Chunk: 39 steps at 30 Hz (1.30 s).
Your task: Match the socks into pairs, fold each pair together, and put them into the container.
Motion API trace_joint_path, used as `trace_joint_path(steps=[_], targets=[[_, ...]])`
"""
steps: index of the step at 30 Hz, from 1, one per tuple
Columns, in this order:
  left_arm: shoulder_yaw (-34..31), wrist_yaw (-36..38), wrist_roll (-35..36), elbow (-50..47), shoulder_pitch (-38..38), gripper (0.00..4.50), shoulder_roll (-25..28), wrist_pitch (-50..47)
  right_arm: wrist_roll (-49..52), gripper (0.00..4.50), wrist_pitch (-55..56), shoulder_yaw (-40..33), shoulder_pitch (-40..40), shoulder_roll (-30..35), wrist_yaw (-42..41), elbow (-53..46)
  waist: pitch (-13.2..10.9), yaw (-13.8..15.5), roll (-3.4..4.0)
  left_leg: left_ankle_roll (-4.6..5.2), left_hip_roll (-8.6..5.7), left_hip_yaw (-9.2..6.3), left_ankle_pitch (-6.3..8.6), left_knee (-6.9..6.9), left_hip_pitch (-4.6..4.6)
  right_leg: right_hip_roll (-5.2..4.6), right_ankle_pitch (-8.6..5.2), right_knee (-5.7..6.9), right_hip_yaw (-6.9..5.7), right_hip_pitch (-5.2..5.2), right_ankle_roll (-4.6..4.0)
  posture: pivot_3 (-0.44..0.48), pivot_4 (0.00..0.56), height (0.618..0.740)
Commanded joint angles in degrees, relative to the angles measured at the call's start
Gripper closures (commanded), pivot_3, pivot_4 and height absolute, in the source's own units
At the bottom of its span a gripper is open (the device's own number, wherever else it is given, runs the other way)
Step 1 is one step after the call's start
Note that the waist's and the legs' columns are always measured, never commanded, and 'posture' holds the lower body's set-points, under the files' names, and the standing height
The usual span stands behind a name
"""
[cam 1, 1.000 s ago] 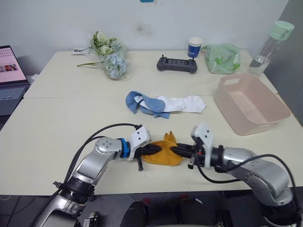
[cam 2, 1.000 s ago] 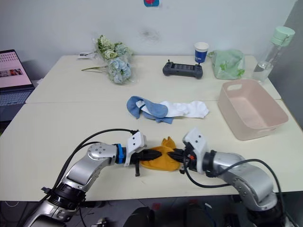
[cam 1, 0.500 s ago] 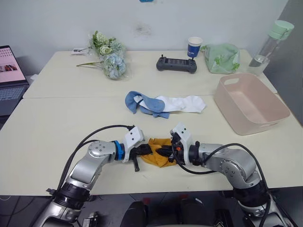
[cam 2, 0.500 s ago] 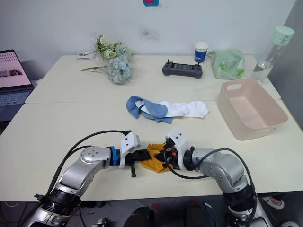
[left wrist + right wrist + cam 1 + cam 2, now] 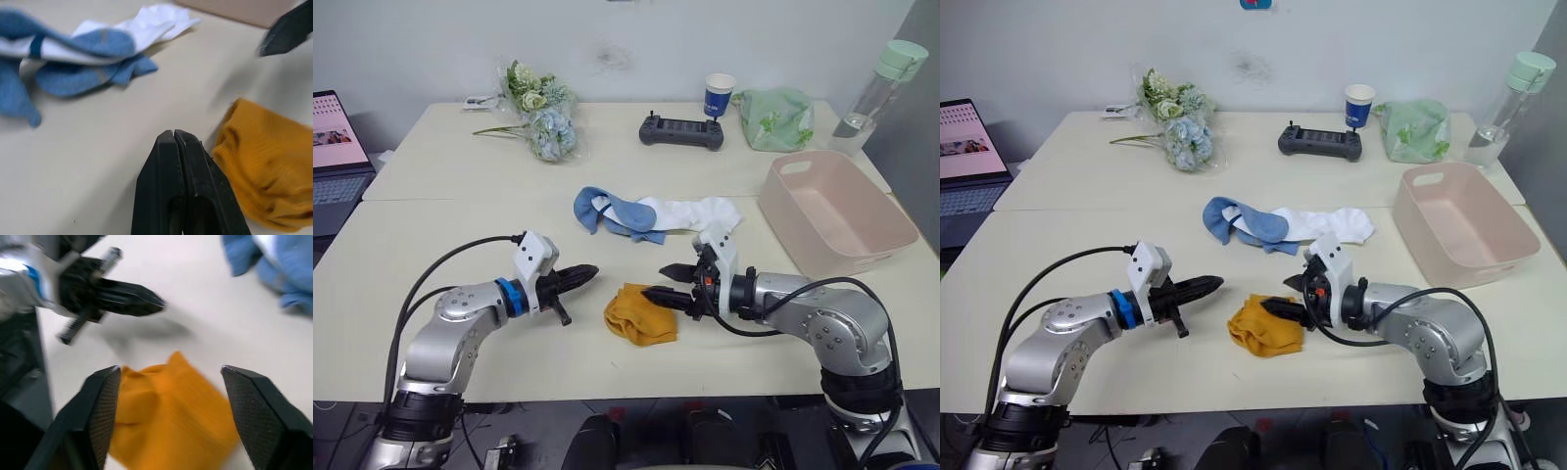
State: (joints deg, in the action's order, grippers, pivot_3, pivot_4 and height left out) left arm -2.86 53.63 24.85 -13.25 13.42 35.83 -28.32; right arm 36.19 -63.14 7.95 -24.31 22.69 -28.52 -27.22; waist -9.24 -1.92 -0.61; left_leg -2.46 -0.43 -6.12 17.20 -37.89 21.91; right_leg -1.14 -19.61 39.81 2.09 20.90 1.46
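The folded mustard-orange fabric socks [image 5: 640, 313] are lying near the desk's [image 5: 431, 245] front edge, between both grippers. The right gripper [image 5: 661, 283], fingers spread apart, is hovering just beside them; the left gripper [image 5: 589, 271], fingers pressed together, is holding nothing. The right should be closing on their upper edge to keep straightening the fold on the table, before they go into the pale pink rectangular plastic tub [image 5: 837, 213] at the right edge.

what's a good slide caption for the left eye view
Both grippers, left shut and right open, flank the folded orange socks on the table.

No lettering, number or brand can be read anywhere; the laptop screen [image 5: 335, 137] at the table's left edge shows a page with rows too small to make out, and the blue paper cup [image 5: 717, 95] carries a white band whose marks cannot be read
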Motion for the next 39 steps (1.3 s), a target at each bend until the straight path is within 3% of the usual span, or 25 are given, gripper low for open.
trace_joint_path(steps=[1, 6, 7, 11, 17, 23, 29, 39], targets=[[4.2, 5.2, 1.4, -5.2, 2.2, 4.50, 2.1, 0.0, -5.6, 2.51, 8.3, 5.8, -0.3, 2.0, -3.3, 1.8, 0.0, 0.0, 0.00, -0.01, 0.00, 0.03, 0.00, 0.00, 0.00, 0.00, 0.00, 0.01, 0.01, 0.00, 0.00, 0.000, 0.150, 0.740], [12.1, 9.3, -3.1, -2.1, 3.4, 4.50, 3.3, 3.2, -13.2, 4.36, 16.5, 11.6, 0.7, 2.8, -4.3, 6.8, 0.0, -0.1, -0.01, -0.02, 0.00, 0.10, -0.01, 0.00, 0.00, 0.02, 0.00, 0.05, 0.08, 0.05, 0.00, 0.000, 0.150, 0.740], [13.7, 9.9, -4.7, -0.3, 3.7, 4.50, 3.2, 4.8, -14.6, 4.44, 17.9, 12.7, 0.8, 2.6, -4.3, 7.7, 0.0, -0.1, -0.01, -0.01, 0.00, 0.12, -0.01, -0.01, 0.03, 0.03, 0.00, 0.10, 0.11, 0.12, 0.00, 0.000, 0.150, 0.740], [17.2, 10.1, -8.7, 4.6, 4.4, 4.50, 2.2, 8.3, -19.7, 4.44, 21.2, 16.3, 1.2, 2.4, -4.2, 10.3, 0.0, -0.1, -0.01, -0.01, 0.02, 0.12, -0.01, -0.01, 0.05, 0.09, 0.00, 0.16, 0.14, 0.23, 0.00, 0.000, 0.150, 0.740], [20.5, 8.9, -16.8, 11.3, 4.2, 4.50, 3.6, 14.3, -24.5, 4.44, 21.2, 16.2, 1.8, -0.4, -0.1, 12.8, 0.0, -0.1, -0.02, -0.17, 0.02, 0.12, -0.10, -0.02, 0.06, 0.08, 0.00, 0.16, 0.15, 0.23, 0.00, 0.000, 0.150, 0.740], [16.8, 10.1, -12.2, 8.1, 3.6, 4.50, 3.9, 12.6, -25.0, 4.44, 26.2, 13.5, 2.6, 1.3, -3.5, 12.1, 0.0, -0.1, -0.02, -0.16, 0.02, 0.12, -0.09, -0.03, 0.04, 0.08, 0.00, 0.19, 0.16, 0.22, -0.01, 0.000, 0.150, 0.740], [11.7, 7.7, -4.1, 2.4, 7.7, 4.50, 2.0, 1.3, -19.8, 4.44, 30.3, 10.5, 2.3, 3.3, -12.4, 8.5, 0.0, -0.1, -0.03, 0.02, 0.02, 0.05, 0.00, -0.05, 0.12, 0.08, 0.00, 0.19, 0.08, 0.25, -0.01, 0.000, 0.150, 0.740], [17.6, 5.3, -13.8, 10.2, 7.4, 4.50, 0.8, 7.5, -25.0, 4.44, 31.2, 18.9, 2.9, 5.8, -18.9, 10.9, 0.0, -0.1, -0.03, -0.17, 0.00, 0.07, -0.11, -0.07, 0.12, 0.08, 0.00, 0.18, 0.11, 0.25, -0.01, 0.000, 0.150, 0.740]])
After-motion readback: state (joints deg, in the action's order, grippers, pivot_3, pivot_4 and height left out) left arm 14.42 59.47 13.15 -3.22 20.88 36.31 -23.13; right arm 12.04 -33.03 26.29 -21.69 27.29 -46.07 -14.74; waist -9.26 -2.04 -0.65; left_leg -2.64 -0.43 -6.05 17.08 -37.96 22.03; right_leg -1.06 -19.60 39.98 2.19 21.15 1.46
